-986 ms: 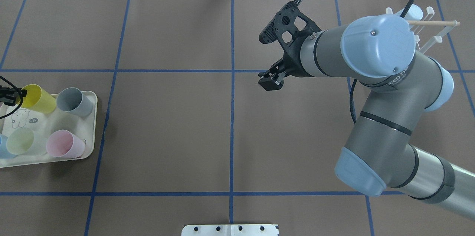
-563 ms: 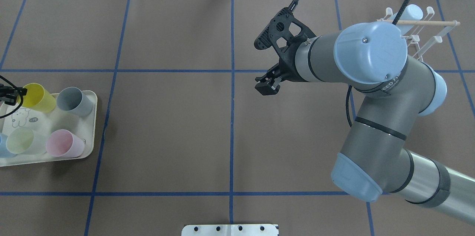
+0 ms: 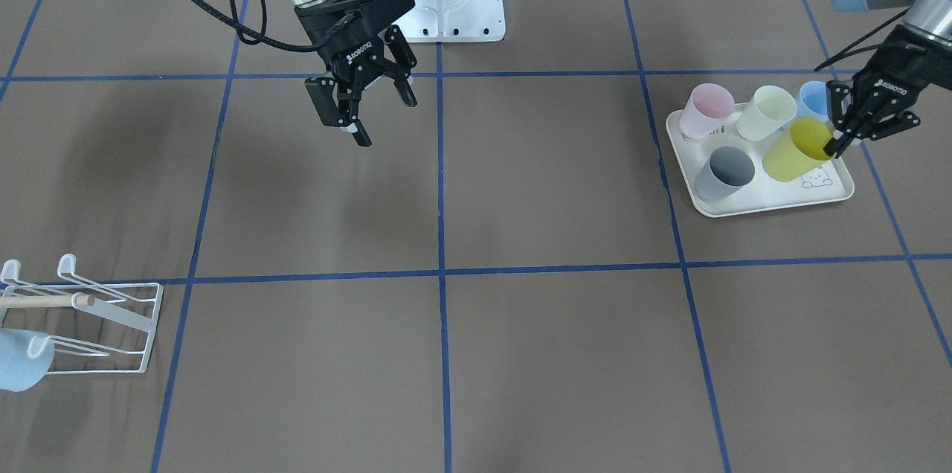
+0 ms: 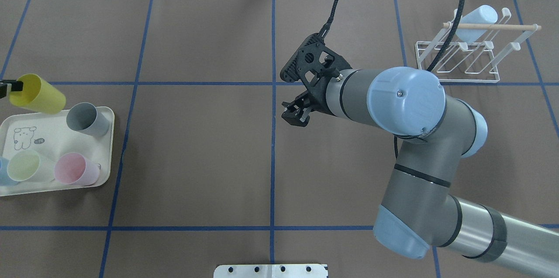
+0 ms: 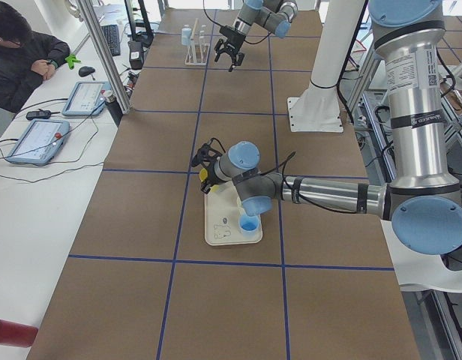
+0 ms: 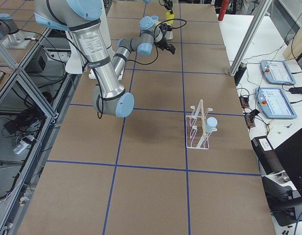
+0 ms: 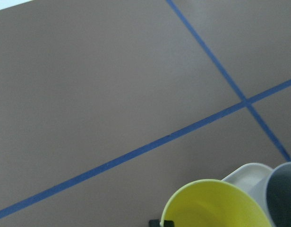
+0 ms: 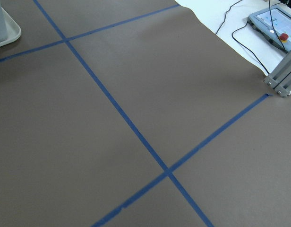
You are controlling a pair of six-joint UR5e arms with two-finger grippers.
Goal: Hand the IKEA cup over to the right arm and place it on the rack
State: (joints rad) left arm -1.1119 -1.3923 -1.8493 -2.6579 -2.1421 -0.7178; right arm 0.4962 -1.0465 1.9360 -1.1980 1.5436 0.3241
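Note:
A yellow IKEA cup [image 4: 37, 93] hangs tilted above the far corner of the cream tray [image 4: 48, 136], and my left gripper [image 3: 842, 141] is shut on its rim. From the left wrist view, the yellow cup's mouth [image 7: 214, 205] shows, with part of the grey cup and the tray. My right gripper [image 3: 368, 113] stands open and empty above the table's middle, also seen in the overhead view as the right gripper [image 4: 295, 115]. The white wire rack [image 4: 463, 57] stands at the far right with a light-blue cup [image 4: 478, 18] on it. The rack [image 3: 97, 324] is well apart from both grippers.
On the tray [image 3: 781, 199] stand a grey cup [image 4: 86, 119], a pink cup [image 4: 75, 169], a pale green cup [image 4: 25, 166] and a blue cup [image 3: 812, 97]. The right arm's black cable [image 4: 445, 37] loops over the rack. A person sits at tablets [image 5: 43, 139] beside the table.
The yellow cup has been lifted off the tray in the left gripper. The right arm has swung toward the table's middle, uncovering the rack.

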